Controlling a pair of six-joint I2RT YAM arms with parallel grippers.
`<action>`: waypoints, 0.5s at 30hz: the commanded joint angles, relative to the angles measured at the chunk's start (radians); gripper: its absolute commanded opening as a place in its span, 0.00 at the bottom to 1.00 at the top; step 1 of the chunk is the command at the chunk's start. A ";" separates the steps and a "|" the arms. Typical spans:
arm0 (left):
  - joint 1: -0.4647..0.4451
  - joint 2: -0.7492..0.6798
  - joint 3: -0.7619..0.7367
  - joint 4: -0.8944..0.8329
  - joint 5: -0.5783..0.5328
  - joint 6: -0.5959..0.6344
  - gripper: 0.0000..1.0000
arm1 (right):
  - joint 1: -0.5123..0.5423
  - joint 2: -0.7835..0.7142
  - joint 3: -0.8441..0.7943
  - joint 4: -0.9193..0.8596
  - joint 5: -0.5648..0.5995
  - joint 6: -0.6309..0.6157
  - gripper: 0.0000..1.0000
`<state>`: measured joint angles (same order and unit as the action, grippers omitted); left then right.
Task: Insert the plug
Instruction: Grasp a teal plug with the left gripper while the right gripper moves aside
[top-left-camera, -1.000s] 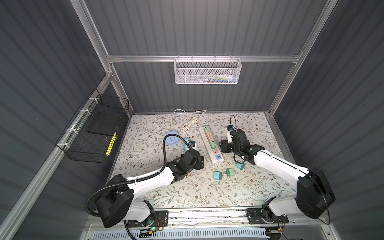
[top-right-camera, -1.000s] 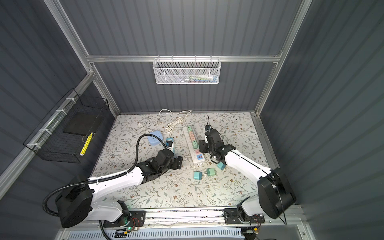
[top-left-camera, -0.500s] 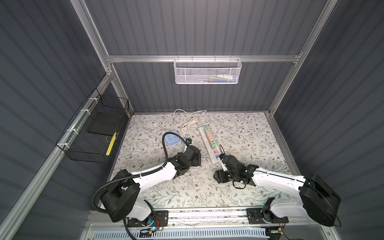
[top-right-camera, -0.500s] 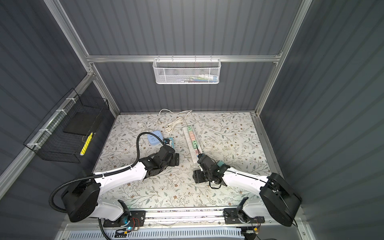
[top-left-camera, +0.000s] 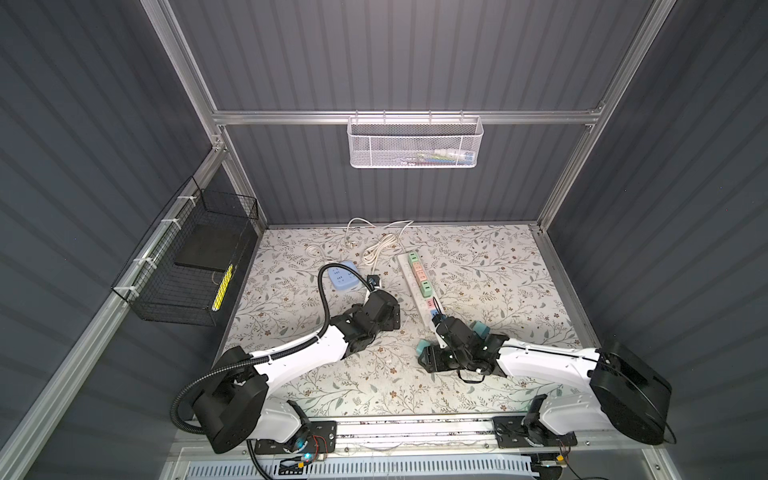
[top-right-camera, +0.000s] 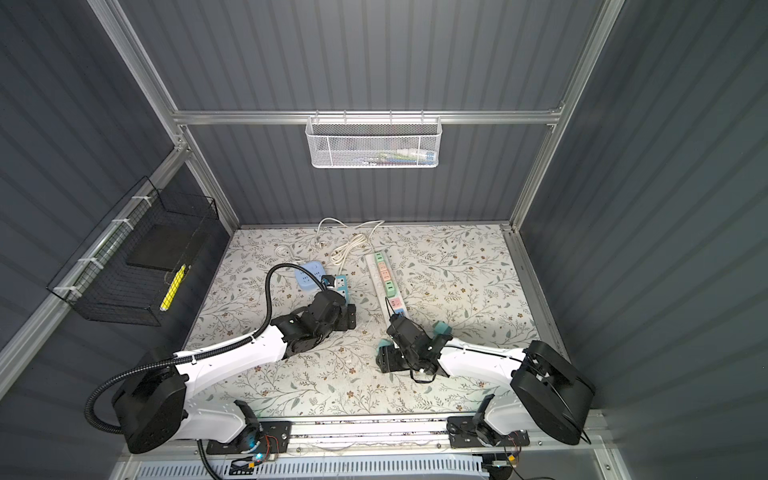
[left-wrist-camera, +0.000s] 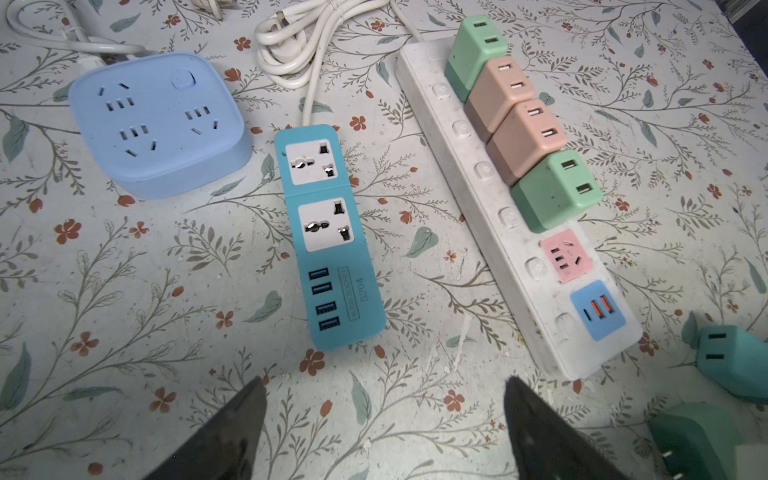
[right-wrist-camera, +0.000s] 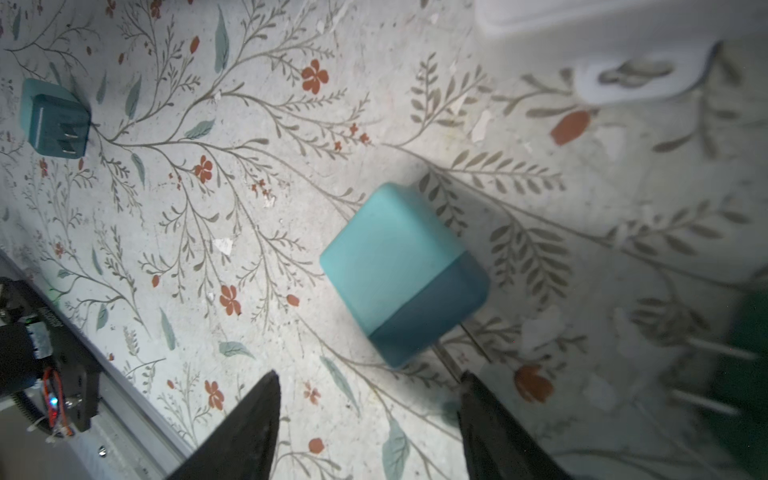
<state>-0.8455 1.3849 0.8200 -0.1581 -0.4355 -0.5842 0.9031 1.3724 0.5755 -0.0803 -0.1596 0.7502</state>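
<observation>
While the right hand (right-wrist-camera: 369, 376) hangs low, spread near a teal plug (right-wrist-camera: 399, 270), left hand (left-wrist-camera: 386, 380) wide, empty.

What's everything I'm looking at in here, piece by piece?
mat: one, pale floral, covers the floor
long power strip: one, white, right of centre
plugged-in cubes: four, two green and two pink, in that strip
short power strip: one, teal, left of the white one
square socket block: one, light blue, left of the teal strip
loose cube plugs: four, three teal and one green, front right but for one teal further left
cords: several loops, white, back of the mat
mesh basket: one, white, back wall
wire basket: one, black, left wall
arms: two, white and black, from the front rail
left claw: one, black, open, empty
right claw: one, black, open, pointing at a teal plug
</observation>
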 joint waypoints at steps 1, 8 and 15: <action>-0.003 -0.014 -0.008 -0.015 -0.016 -0.012 0.89 | 0.011 0.008 -0.017 0.144 -0.116 0.103 0.69; -0.004 -0.017 -0.018 -0.007 -0.005 -0.012 0.90 | -0.005 -0.071 0.053 -0.089 0.082 -0.036 0.70; -0.004 -0.018 -0.021 -0.007 -0.005 -0.014 0.90 | -0.009 0.068 0.089 -0.072 0.109 -0.001 0.69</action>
<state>-0.8455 1.3849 0.8070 -0.1574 -0.4343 -0.5846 0.8738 1.4006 0.6567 -0.1261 -0.1013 0.7326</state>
